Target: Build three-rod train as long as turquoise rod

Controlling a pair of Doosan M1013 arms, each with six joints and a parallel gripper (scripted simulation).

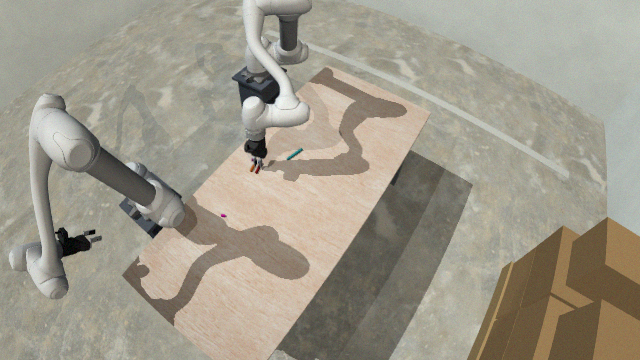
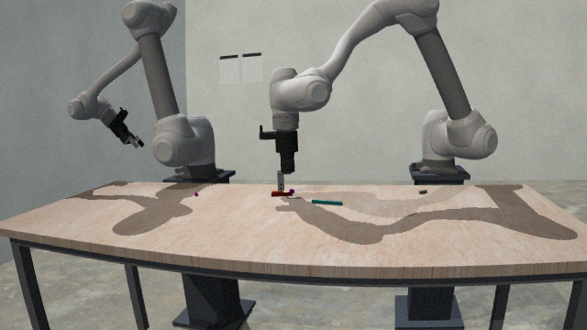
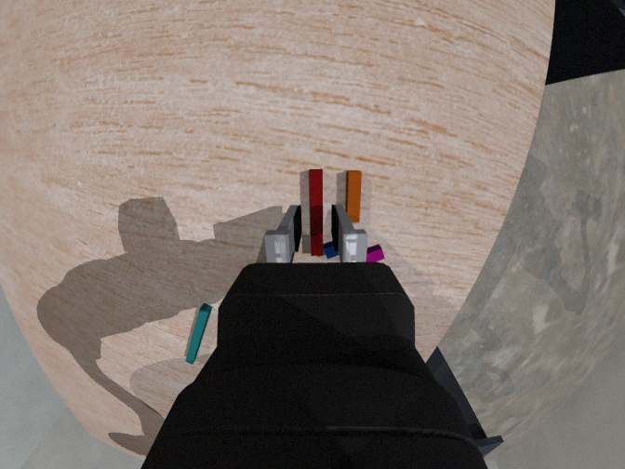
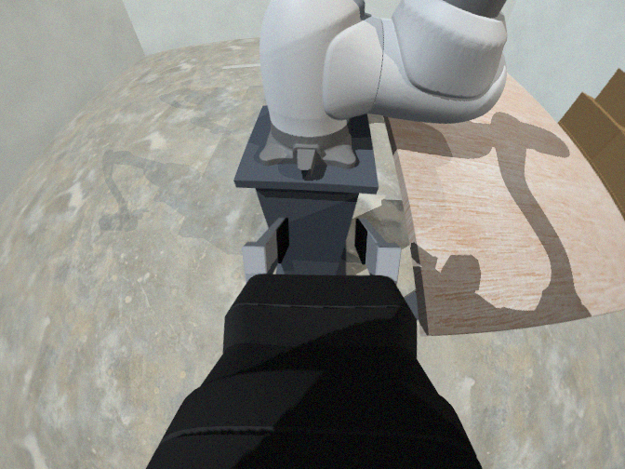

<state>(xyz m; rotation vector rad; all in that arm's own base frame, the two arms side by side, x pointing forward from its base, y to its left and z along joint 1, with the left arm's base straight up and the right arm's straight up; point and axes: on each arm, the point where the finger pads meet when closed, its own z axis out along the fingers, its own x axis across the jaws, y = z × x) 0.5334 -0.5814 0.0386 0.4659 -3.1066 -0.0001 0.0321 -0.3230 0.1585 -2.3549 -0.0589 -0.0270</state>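
Red square-edged rod, grained wooden table

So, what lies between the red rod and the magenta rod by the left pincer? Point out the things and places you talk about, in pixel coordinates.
The blue rod [image 3: 329, 249], close beside the end of the red rod [image 1: 257, 170] [image 2: 281, 194] [image 3: 315, 202]; the left wrist view shows it. One finger of the left pincer [image 1: 257, 164] [image 2: 281, 189] [image 3: 316, 207] partly screens the stretch.

pale wood-grained tabletop, glossy white arm casings, matt black pincer body, brown cardboard-like boxes
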